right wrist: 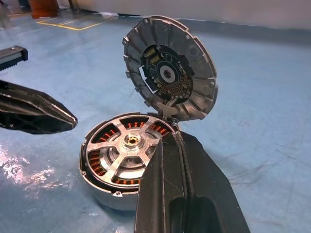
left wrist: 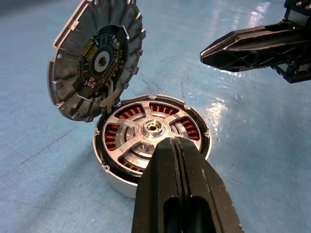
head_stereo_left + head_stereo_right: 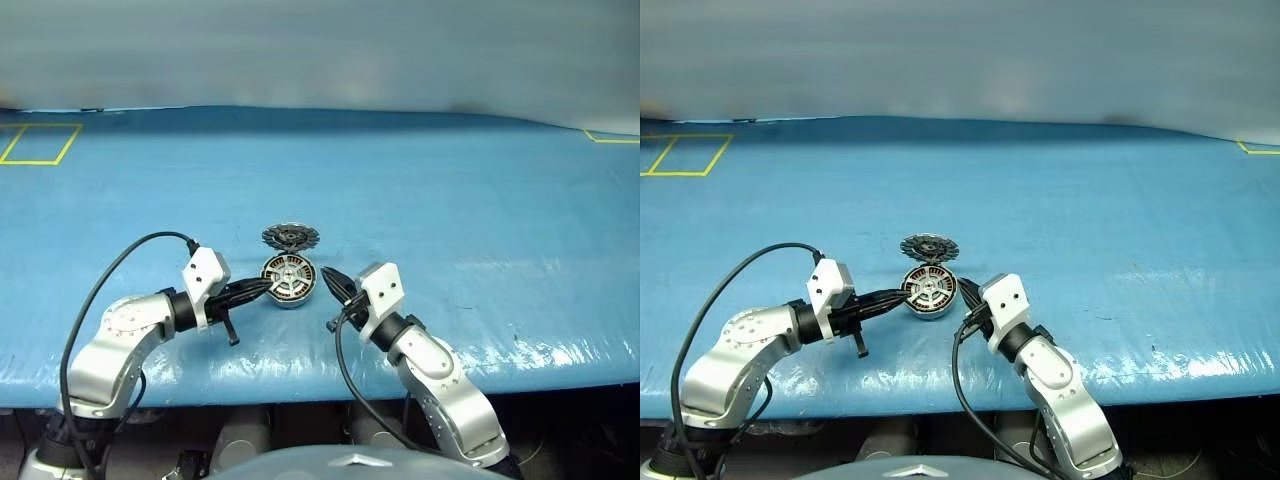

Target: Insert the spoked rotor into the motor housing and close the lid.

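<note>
The motor housing (image 3: pixel 290 283) stands on the blue table, copper windings showing inside. The silver spoked rotor (image 2: pixel 153 128) sits in it, level with the rim. The lid (image 3: pixel 290 237) stands tilted up open at the housing's far side, its dark inner face (image 1: pixel 167 75) turned toward me. My left gripper (image 3: pixel 264 286) is shut and empty, its tip at the housing's left rim. My right gripper (image 3: pixel 334 281) is also shut and empty, its tip just right of the housing. I cannot tell whether the left tip touches the housing.
Blue sheeting covers the table (image 3: pixel 450 220), glossy near its front edge (image 3: pixel 560 365). A yellow tape rectangle (image 3: pixel 40 143) lies at the far left and a yellow corner mark (image 3: pixel 610 137) at the far right. Cables loop from both wrists.
</note>
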{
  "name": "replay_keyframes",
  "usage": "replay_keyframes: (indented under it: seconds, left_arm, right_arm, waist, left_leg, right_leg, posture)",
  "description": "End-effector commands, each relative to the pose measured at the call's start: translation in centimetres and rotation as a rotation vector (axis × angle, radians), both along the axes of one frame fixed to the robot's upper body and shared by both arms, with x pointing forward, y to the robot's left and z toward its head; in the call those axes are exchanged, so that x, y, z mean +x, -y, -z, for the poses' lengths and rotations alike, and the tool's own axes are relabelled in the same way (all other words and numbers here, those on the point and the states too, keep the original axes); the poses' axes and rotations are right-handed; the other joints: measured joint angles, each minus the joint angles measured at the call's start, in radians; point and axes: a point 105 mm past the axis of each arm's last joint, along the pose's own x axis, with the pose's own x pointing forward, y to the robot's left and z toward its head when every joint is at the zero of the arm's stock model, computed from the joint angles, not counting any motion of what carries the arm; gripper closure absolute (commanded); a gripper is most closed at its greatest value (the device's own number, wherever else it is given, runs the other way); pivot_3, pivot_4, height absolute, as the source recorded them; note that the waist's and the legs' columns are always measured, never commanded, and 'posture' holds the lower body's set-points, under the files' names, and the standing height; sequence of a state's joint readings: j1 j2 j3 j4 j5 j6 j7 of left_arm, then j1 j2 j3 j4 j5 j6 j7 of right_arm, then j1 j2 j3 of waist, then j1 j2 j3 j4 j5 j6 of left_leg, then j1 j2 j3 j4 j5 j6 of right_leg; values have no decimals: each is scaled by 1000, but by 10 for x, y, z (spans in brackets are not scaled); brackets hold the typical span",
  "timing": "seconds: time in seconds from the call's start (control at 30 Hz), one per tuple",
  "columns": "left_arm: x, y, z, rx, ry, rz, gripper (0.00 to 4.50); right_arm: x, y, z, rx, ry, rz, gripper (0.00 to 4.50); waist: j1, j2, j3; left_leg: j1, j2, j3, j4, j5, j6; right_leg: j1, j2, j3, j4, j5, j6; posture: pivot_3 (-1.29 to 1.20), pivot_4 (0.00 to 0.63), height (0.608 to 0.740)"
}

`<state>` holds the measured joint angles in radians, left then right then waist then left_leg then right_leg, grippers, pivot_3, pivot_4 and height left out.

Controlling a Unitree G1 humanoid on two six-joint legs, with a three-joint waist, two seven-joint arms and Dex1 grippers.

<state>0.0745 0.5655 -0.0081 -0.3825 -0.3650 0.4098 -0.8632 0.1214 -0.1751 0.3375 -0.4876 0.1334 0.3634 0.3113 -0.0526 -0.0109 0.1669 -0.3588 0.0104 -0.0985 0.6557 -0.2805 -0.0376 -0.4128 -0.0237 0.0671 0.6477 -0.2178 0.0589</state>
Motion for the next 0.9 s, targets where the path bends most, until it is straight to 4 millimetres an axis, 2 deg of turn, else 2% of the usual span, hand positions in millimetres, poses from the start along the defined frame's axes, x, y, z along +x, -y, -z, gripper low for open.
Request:
replay_keyframes:
  seconds: [0.03, 0.13, 0.27, 0.47, 0.67, 0.9]
  left_arm:
    - [0, 2, -16, -48, 103, -45, 4474]
    - [2, 2, -16, -73, 129, -93, 4474]
    - [-5, 1, -14, -87, 138, -127, 4474]
    - [-12, -3, -10, -74, 132, -164, 4474]
    - [-21, -5, -5, -96, 96, -194, 4474]
    - [-22, -8, -4, -104, 86, -202, 4474]
  right_arm:
    - [0, -8, -18, 26, 34, -40, 4500]
    - [9, -13, -19, -26, 15, -46, 4500]
    - [17, -20, -19, -28, -25, -15, 4500]
    - [15, -41, -19, -26, -71, -75, 4500]
    - [19, -57, -6, -54, -123, -106, 4500]
    - [26, -60, 12, -78, -172, -89, 4500]
  waist:
    - [2, 0, 0]
    - [5, 0, 0]
    - [2, 0, -1]
    - [1, 0, -1]
    - [-4, 0, -1]
    - [-8, 0, -1]
  left_leg:
    - [0, 0, 0, 0, 0, 0]
    - [0, 0, 0, 2, 0, 0]
    - [0, 0, 1, 2, 0, 0]
    - [0, 0, 0, 1, 0, 0]
    - [0, 0, 1, 1, 0, 0]
    - [0, 0, 1, 1, 0, 0]
  right_leg:
    - [0, 0, 0, 0, 0, 0]
    - [1, 0, 0, 0, 0, 0]
    - [1, 0, 0, 0, 1, -1]
    - [0, 0, 0, -1, 1, -1]
    - [0, 0, 0, -1, 1, -1]
    - [0, 0, 0, -1, 1, -1]
  posture:
    - [0, 150, 740]
    - [0, 150, 740]
    - [0, 150, 740]
    - [0, 150, 740]
    - [0, 150, 740]
    - [0, 150, 740]
